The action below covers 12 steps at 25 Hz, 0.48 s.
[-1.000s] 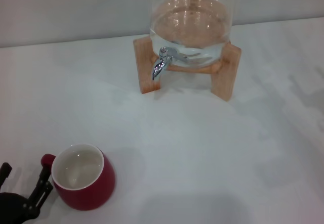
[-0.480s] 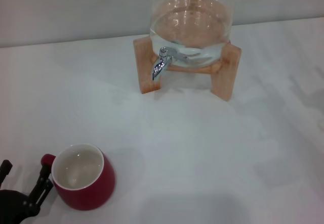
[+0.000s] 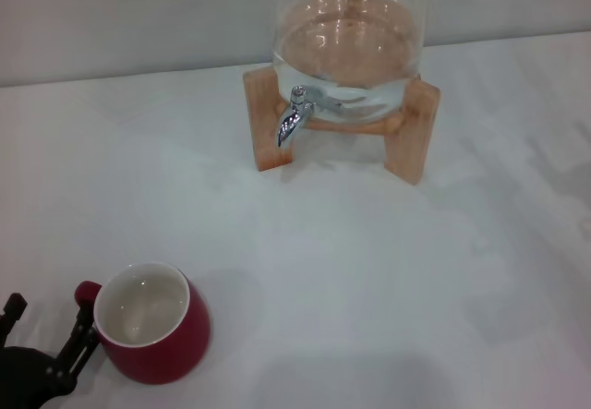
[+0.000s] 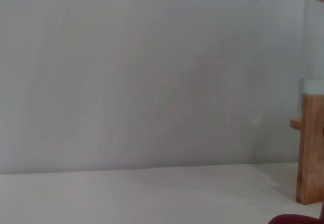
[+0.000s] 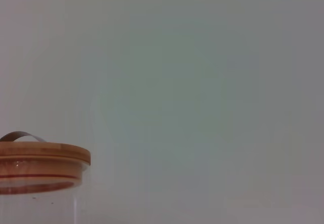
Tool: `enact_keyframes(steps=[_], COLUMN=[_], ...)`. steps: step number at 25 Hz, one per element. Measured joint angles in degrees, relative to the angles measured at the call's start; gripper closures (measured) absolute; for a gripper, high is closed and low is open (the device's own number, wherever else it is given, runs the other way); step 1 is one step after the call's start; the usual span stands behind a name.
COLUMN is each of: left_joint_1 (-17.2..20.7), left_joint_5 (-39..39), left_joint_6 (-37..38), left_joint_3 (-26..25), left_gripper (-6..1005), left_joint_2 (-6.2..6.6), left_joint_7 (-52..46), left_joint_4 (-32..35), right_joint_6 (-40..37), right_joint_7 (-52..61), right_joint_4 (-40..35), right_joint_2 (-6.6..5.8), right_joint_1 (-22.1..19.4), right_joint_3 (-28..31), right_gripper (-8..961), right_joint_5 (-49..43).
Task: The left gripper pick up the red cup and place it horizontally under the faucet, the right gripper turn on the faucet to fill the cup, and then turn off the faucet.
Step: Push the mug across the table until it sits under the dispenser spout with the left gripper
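Note:
The red cup (image 3: 157, 335) stands upright on the white table at the near left, white inside showing, its small handle (image 3: 88, 291) pointing left. My left gripper (image 3: 48, 318) is at the bottom left corner, open, with one finger (image 3: 81, 335) right beside the cup's handle and nothing between the fingers. The chrome faucet (image 3: 293, 120) sticks out of the clear glass jar (image 3: 349, 49) at the back, spout down. A sliver of the red cup (image 4: 298, 219) shows in the left wrist view. The right gripper is out of view.
The jar rests on a wooden stand (image 3: 409, 137), whose leg also shows in the left wrist view (image 4: 310, 148). The jar's wooden lid (image 5: 43, 153) shows in the right wrist view. A pale wall runs behind the table.
My left gripper has stayed still, open beside the handle. The cup and faucet have not moved.

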Motion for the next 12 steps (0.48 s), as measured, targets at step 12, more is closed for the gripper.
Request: enact_keyframes(steps=[12], left_joint_1=[-0.1], left_joint_5=[0.0], left_joint_6=[-0.3], left_joint_3=[-0.2], left_gripper=[123], left_joint_2=[0.00], left_joint_7=[-1.4], left_joint_4=[0.1], right_joint_6=[0.0], right_joint_7=[0.0], right_joint_4=[0.0], right_joint_2=[0.00], right_joint_1=[0.2], right_joint_3=[0.0], right_gripper=[93], right_joint_5=[0.0])
